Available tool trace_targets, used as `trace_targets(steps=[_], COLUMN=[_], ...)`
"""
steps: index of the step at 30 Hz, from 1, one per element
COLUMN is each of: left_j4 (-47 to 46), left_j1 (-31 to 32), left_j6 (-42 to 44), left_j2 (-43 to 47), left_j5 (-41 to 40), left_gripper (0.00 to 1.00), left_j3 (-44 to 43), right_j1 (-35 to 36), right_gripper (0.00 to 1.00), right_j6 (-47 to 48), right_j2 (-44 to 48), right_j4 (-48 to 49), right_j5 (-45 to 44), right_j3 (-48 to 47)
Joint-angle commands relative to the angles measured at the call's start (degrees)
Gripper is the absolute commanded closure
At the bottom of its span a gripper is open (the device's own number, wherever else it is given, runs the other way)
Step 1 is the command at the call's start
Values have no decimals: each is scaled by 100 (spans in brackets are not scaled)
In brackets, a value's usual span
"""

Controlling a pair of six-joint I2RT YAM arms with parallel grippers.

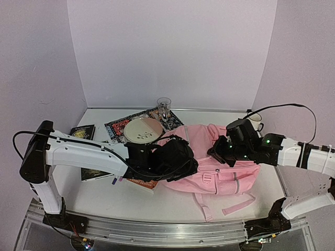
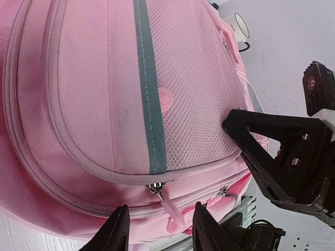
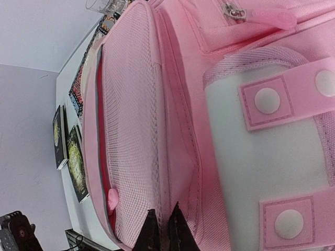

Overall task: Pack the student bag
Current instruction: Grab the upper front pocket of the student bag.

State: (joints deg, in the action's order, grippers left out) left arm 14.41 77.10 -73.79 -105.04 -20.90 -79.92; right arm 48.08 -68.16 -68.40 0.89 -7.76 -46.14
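Observation:
The student bag [image 1: 225,170], a large soft pink backpack, lies flat in the middle of the table. My left gripper [image 2: 159,232] is open at the bag's left end. A pink zipper pull [image 2: 175,212] hangs between its fingertips [image 2: 118,230] without touching either one. That zip, under a pocket with a grey stripe [image 2: 149,104], is closed. My right gripper [image 3: 164,232] is shut on a fold of the student bag's fabric [image 3: 180,172] beside the mesh side pocket [image 3: 131,120]. In the top view it sits over the middle of the bag.
Behind the bag lie a patterned mat [image 1: 118,125], a white plate [image 1: 142,129] and a clear glass [image 1: 164,106]. A dark book [image 1: 82,132] lies at the left, and another book [image 1: 141,183] lies under my left arm. A white mug [image 1: 256,119] stands at the far right.

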Motion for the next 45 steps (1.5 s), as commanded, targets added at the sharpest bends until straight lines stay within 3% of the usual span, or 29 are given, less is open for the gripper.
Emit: trace_targets(steps=[1,13,21,26,31,45], left_j4=[-189,-387,-400,-397,-397,-396], left_j1=[13,-4,-3,1,2,-2], left_j6=[-217,-386,-688,-1247,-1490,-1667], left_j2=[-205,-730,-644,-359,-120,-261], left_j5=[-87,231,189,20,-285,-489], left_gripper=[61,72,79,58,52,73], left_j3=[-288,-488,-138,335,623,821], right_j1=[124,295,316,316,312,316], right_gripper=[100,100,100,100,100,100], right_j6=[276,428,592,674,719,851], right_j2=[116,-8,86,98,60,59], right_j4=[1021,1259,1256,1225,1223,1245], right_j5=[-84,139,133,135,194,354], right_j3=[-114,-166,-162,-171,-164,-181])
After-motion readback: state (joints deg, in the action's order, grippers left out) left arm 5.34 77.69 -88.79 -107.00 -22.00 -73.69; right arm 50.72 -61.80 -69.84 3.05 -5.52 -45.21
